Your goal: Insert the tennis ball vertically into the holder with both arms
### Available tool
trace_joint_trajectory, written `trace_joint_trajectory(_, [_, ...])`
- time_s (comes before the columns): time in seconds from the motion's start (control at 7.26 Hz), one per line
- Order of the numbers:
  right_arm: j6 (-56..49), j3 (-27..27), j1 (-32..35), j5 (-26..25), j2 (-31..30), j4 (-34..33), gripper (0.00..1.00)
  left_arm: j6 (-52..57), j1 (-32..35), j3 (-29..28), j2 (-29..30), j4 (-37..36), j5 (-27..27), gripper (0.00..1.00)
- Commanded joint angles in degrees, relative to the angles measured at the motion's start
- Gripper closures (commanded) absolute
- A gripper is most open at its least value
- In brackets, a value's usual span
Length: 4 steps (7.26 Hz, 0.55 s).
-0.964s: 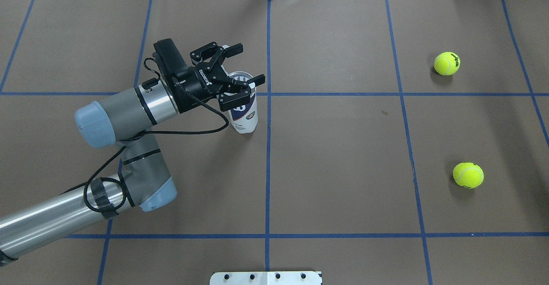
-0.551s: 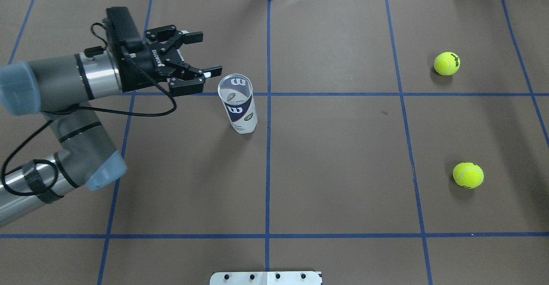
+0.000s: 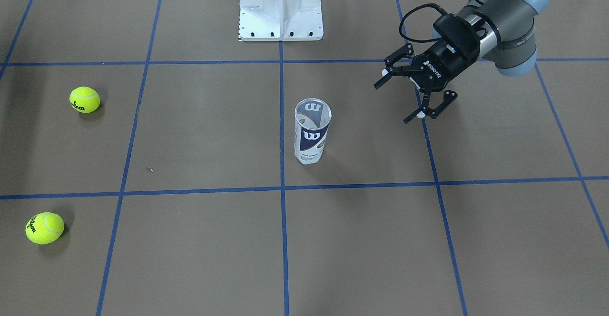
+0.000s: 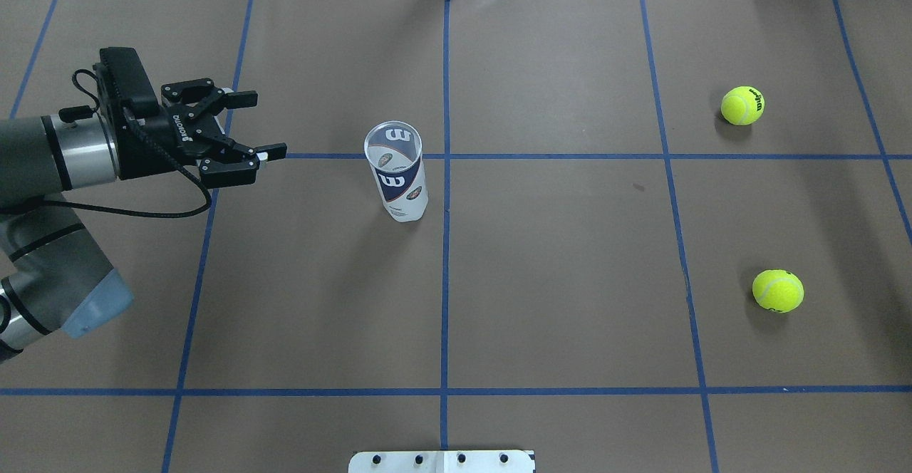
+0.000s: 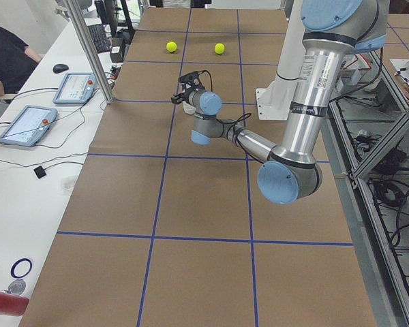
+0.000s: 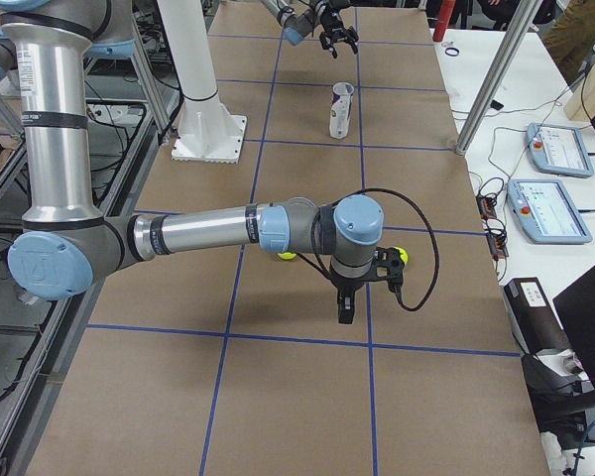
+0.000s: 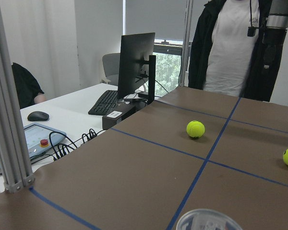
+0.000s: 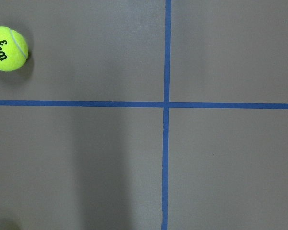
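The holder, a clear Wilson can with a navy-and-white label, stands upright and empty near the table's middle; it also shows in the front view, and its rim shows in the left wrist view. My left gripper is open and empty, well to the left of the holder and apart from it; it also shows in the front view. Two yellow tennis balls lie on the right half. My right gripper shows only in the right side view, pointing down near the balls; it is open.
The white pedestal base stands at the robot's side of the table. Blue tape lines cross the brown table cover. One ball lies at the top left of the right wrist view. Tablets and cables lie on the side desk.
My left gripper has drawn back to the left, away from the holder, staying open. The holder stands upright where it was. The balls have not moved.
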State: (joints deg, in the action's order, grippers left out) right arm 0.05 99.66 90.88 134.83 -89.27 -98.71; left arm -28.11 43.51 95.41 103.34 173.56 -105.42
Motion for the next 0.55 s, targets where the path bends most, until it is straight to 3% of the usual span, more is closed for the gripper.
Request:
trace_joint_trajectory(0.0, [-0.14,0.45,-0.17,-0.09,0.76,0.1,0.01,-0.02,-1.66,-3.29,-0.25,-0.68,-0.04,0.01])
trace_joint_trajectory(0.14, [1.6,1.67,-1.48,-0.18,1.98,0.01,0.01,-0.02,-3.24,-4.0,0.1,-0.59,0.04,0.01])
trace_joint_trajectory(0.41, [26.0,3.08,-6.99,2.26,8.21,-0.16,0.01,-0.02,-5.7,-4.09,0.37,-0.59,0.3,0.01])
